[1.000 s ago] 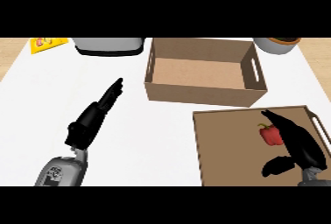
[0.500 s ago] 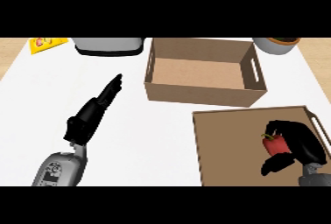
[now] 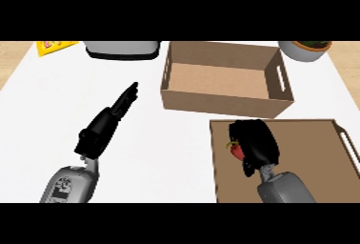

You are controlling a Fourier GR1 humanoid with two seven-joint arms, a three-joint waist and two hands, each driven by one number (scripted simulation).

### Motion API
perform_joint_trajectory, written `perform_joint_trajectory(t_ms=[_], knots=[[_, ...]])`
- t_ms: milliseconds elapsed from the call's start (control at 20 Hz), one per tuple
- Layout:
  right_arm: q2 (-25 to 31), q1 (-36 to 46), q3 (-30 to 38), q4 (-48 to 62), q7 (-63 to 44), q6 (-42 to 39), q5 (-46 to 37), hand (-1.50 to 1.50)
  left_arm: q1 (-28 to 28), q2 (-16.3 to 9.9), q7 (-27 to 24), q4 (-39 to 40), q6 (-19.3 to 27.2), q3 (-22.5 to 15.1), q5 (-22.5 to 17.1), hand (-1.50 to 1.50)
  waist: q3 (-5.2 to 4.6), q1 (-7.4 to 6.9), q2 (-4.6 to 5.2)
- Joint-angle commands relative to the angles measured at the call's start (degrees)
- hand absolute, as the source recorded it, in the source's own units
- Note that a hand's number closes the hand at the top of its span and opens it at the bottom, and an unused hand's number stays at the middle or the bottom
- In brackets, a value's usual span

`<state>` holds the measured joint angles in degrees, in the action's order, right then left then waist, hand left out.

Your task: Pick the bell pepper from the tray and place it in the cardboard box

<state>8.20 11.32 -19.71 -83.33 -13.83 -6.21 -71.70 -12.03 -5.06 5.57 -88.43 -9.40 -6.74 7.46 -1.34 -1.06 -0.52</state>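
Observation:
A red bell pepper point(image 3: 237, 149) with a green stem shows at the left side of my right hand point(image 3: 256, 141), whose fingers are curled round it and hide most of it. Hand and pepper are over the left part of the brown tray point(image 3: 309, 162). Just beyond the tray's far edge stands the open cardboard box point(image 3: 224, 77), with nothing inside. My left hand point(image 3: 107, 123) lies on the white counter to the left, fingers straight and pointing up-right toward the box, holding nothing.
A grey appliance point(image 3: 121, 49) stands at the back left with a yellow card point(image 3: 55, 46) beside it. A grey pot with a plant point(image 3: 305, 49) sits at the back right, close to the box's right corner.
My right hand has closed round the bell pepper and carried it leftward across the tray, nearer the box. The left hand has barely moved.

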Motion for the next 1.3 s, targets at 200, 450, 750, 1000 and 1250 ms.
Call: perform_joint_trajectory(t_ms=[200, 450, 750, 1000, 1250], knots=[[-8.0, 7.7, -17.8, -7.8, -23.0, 0.3, -4.6, 1.5, 4.0, -0.8, -1.7, -1.7, -1.0, 0.7, -0.9, 0.0, 1.31, 0.16, 0.34], [-8.1, 8.8, -22.3, -23.6, -29.5, -11.2, -2.7, 1.5, 2.0, -0.1, 2.1, -2.8, 0.1, 0.2, 0.5, 0.0, 1.32, 1.05, 0.19], [-8.2, 11.1, -27.9, -36.9, -37.8, -10.3, 0.0, 1.5, 2.2, -1.7, -2.9, 1.0, -0.5, 2.5, 0.6, 0.0, 1.31, 1.35, 0.23], [-8.2, 21.5, -22.1, -38.0, -47.7, -12.1, 5.5, 1.5, 1.0, -1.3, -2.0, 1.2, -1.5, 2.3, 0.2, 0.0, 1.29, 0.81, 0.41], [-8.2, 26.1, -16.3, -37.5, -50.1, -14.8, 6.6, 1.5, 4.9, -0.6, -0.7, -3.6, -1.0, 0.8, 0.8, 0.0, 1.31, 0.63, 0.31]])
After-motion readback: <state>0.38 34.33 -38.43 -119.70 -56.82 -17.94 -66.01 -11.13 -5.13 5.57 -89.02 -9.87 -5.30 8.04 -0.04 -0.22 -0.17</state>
